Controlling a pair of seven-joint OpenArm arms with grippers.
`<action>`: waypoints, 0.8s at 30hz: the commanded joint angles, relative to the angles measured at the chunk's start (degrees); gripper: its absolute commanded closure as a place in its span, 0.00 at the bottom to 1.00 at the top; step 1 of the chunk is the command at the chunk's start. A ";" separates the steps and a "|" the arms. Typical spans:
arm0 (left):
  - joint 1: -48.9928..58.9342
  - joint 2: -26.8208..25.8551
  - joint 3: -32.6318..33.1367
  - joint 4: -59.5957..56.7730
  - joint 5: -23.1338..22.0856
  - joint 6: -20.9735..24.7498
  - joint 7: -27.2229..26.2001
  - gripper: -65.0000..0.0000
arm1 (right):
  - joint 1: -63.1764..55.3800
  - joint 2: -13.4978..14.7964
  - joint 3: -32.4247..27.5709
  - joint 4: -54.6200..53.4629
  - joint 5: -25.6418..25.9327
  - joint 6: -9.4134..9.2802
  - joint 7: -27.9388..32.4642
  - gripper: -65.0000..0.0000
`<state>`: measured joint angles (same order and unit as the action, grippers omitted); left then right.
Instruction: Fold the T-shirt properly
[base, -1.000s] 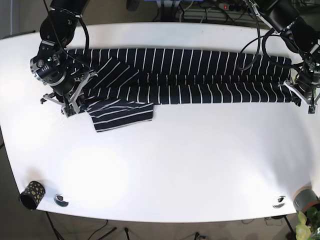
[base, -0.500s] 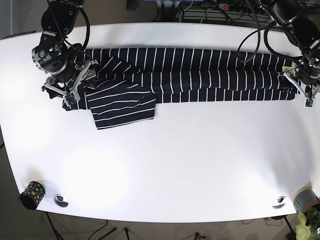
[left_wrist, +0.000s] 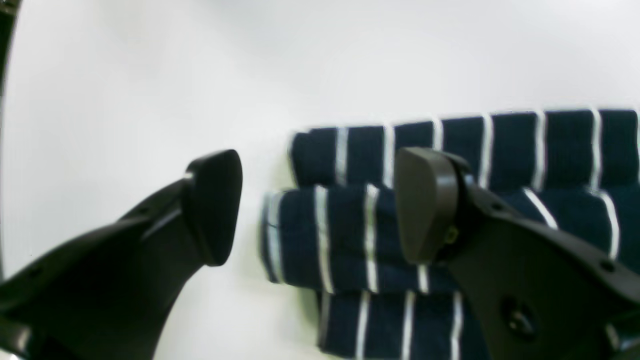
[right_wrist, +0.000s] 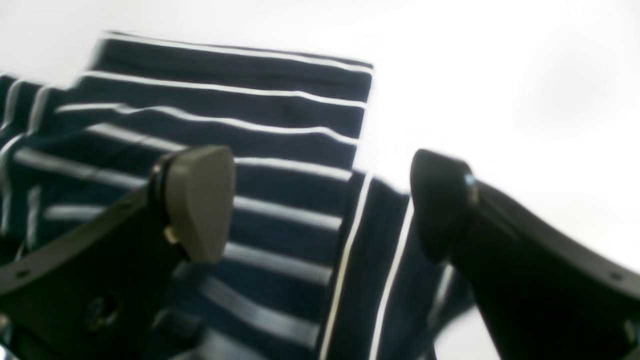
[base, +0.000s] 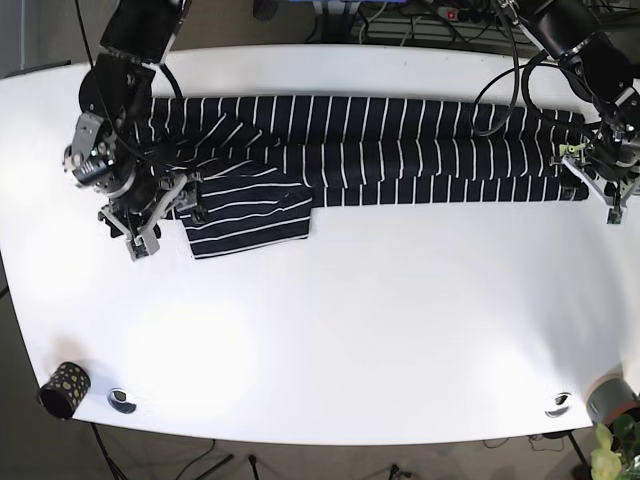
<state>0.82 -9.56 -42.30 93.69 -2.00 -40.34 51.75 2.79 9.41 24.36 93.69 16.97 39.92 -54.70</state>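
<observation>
Robotics lab, white table (base: 330, 340), cables (base: 400, 20) behind; two mounted arms

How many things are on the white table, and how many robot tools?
T-shirt: 1
Dotted cup: 1
Grey cup: 1
Tools, left tool and right tool: 2
Total: 5

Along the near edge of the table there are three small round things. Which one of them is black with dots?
The dotted cup at the table's near-left corner. The two small round metal fittings are flat and shiny, and the second one lies toward the right corner.
</observation>
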 joint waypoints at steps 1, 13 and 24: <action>-0.25 -0.86 0.50 0.68 -0.33 0.34 -0.71 0.33 | 3.24 0.83 0.12 -3.71 0.92 0.08 1.03 0.19; 3.27 -0.68 3.40 -0.37 -0.42 0.34 -0.80 0.33 | 15.10 1.36 0.04 -22.88 -5.76 0.08 1.11 0.19; 3.27 -0.94 3.40 -2.48 -0.42 0.34 -0.80 0.33 | 15.10 -0.31 -5.15 -24.81 -5.06 0.08 1.20 0.20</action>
<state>4.60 -9.58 -38.70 90.48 -1.96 -40.12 51.62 16.75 9.93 19.59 68.07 10.72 39.64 -54.02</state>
